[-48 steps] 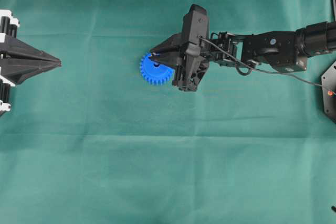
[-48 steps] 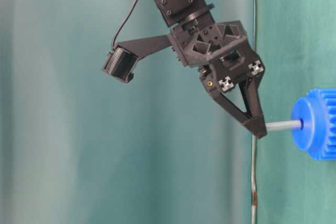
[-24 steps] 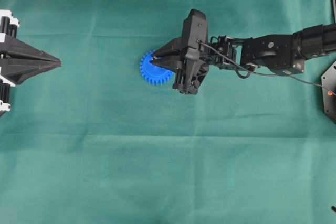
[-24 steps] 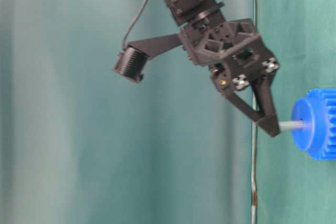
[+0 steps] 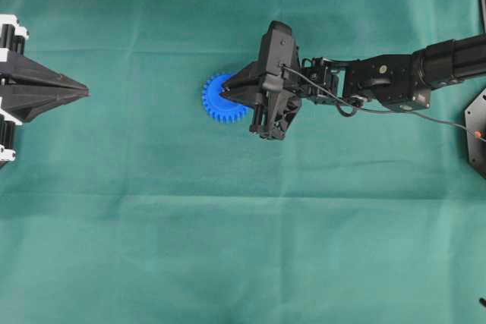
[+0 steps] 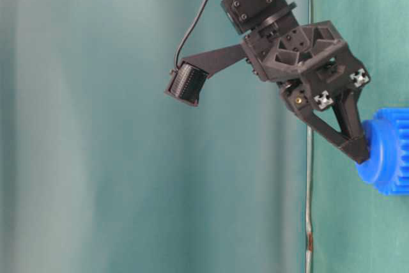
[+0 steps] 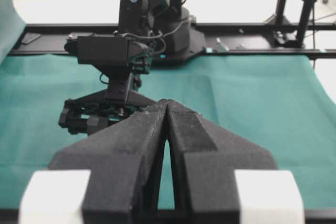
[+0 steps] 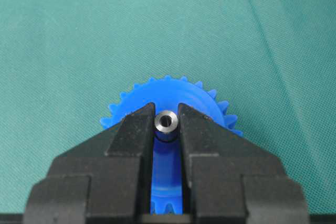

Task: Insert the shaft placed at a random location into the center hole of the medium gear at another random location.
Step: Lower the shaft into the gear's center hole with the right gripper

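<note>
The blue medium gear (image 5: pixel 222 101) lies flat on the green cloth; its toothed rim also shows in the table-level view (image 6: pixel 391 151) and under the right wrist camera (image 8: pixel 168 95). My right gripper (image 5: pixel 224 97) is shut on the shaft (image 8: pixel 166 123), whose shiny ring-shaped end shows between the fingertips. In the table-level view the right gripper (image 6: pixel 362 155) has its tips down against the gear's hub, and the shaft's length and the center hole are hidden. My left gripper (image 5: pixel 83 92) is at the far left, shut and holding nothing, its fingertips (image 7: pixel 166 103) pressed together.
The right arm (image 5: pixel 387 77) stretches in from the right edge, with a cable looping along it. A black fixture (image 5: pixel 477 130) sits at the right border. Green cloth covers the whole table, and a dark rail (image 7: pixel 247 52) runs along its far edge.
The right gripper has moved down toward the gear with the shaft. The grey length of shaft visible between tips and hub has shrunk to nothing. The left arm has not moved.
</note>
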